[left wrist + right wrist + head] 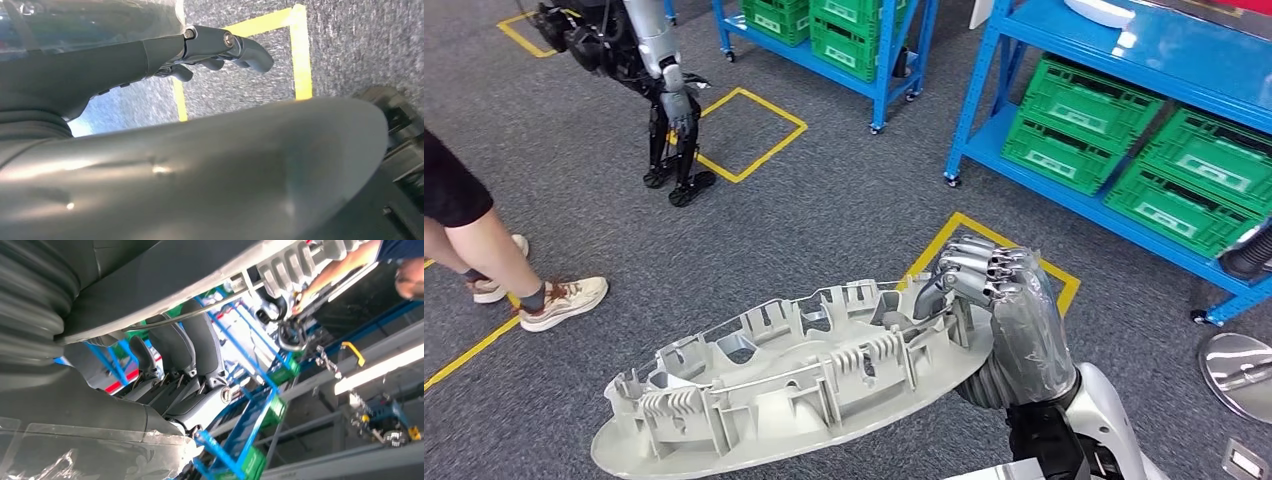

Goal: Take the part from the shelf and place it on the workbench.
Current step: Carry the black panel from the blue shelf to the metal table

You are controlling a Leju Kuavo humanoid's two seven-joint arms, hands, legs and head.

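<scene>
The part (794,385) is a large grey oval casting with a ribbed upper face, carried low over the carpet in the head view. My right hand (984,285) grips its right end, fingers curled over the rim. In the right wrist view those fingers (192,352) clamp against the part's edge (165,275). The left wrist view has a smooth grey piece of my own hand close to the camera. My left hand (215,47) reaches out with fingers stretched over the carpet. Whether that hand bears the part is unclear.
Blue shelves (984,110) with green crates (1084,125) stand ahead and to the right. Another robot (659,70) stands at the far left beside yellow floor tape (764,130). A person's legs (494,255) are at the left. A round silver object (1239,370) lies at the right edge.
</scene>
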